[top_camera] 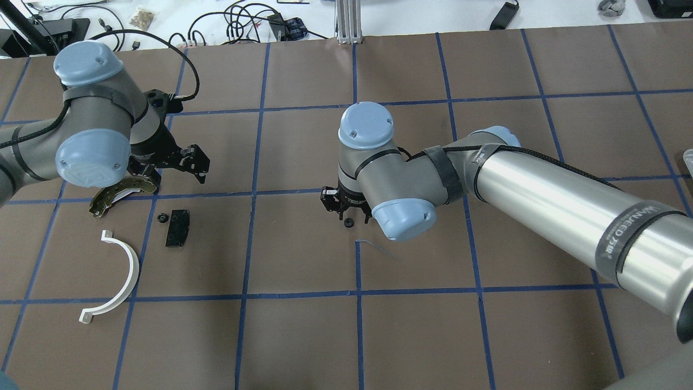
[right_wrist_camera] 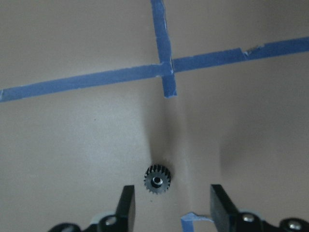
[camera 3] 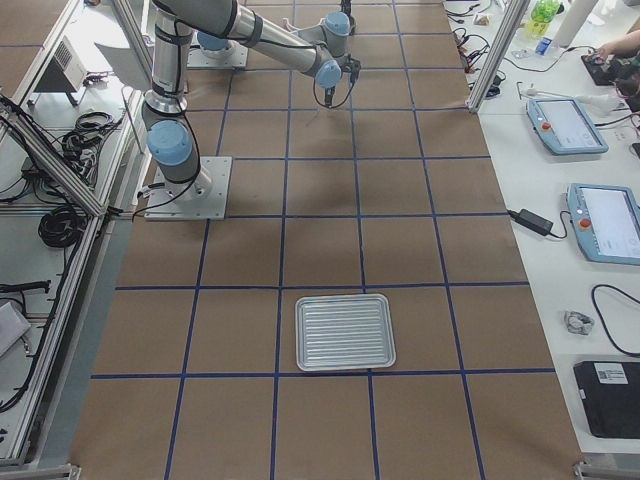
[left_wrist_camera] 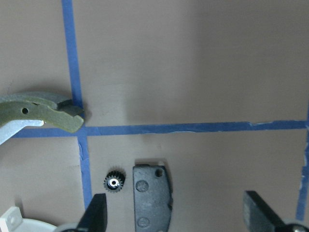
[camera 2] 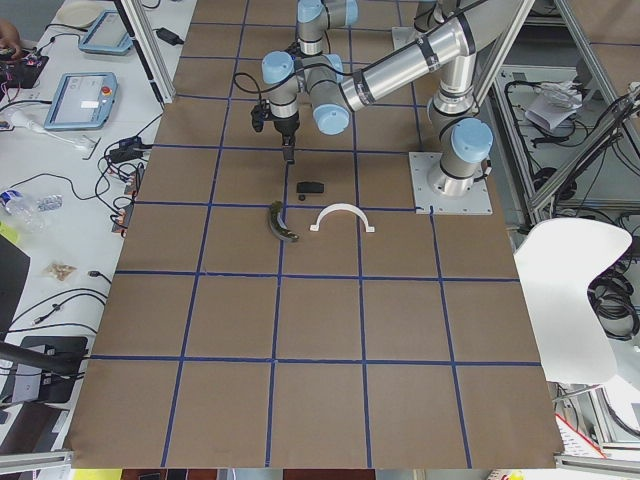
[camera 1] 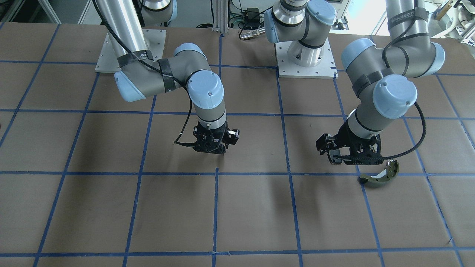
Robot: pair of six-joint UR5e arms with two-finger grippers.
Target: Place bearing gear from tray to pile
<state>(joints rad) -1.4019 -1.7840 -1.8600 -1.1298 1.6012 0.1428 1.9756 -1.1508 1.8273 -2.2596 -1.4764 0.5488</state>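
Right wrist-mounted view: we see the right gripper (right_wrist_camera: 171, 210) with its jaws spread apart and holding nothing. A gear (right_wrist_camera: 157, 180) lies flat on the table (right_wrist_camera: 72, 145) between their tips, nearer the jaw on the view's left and touching neither. Past the jaws lies a cross of tape (right_wrist_camera: 166, 72). The left gripper (left_wrist_camera: 178, 217) has its jaws wide, holding nothing. Between them lies the pile's pad (left_wrist_camera: 152, 198), by the view's left jaw, with a second gear (left_wrist_camera: 114, 182) just beside it. The half-ring (left_wrist_camera: 19, 224) lies outside that jaw and the shoe (left_wrist_camera: 53, 116) beyond it.
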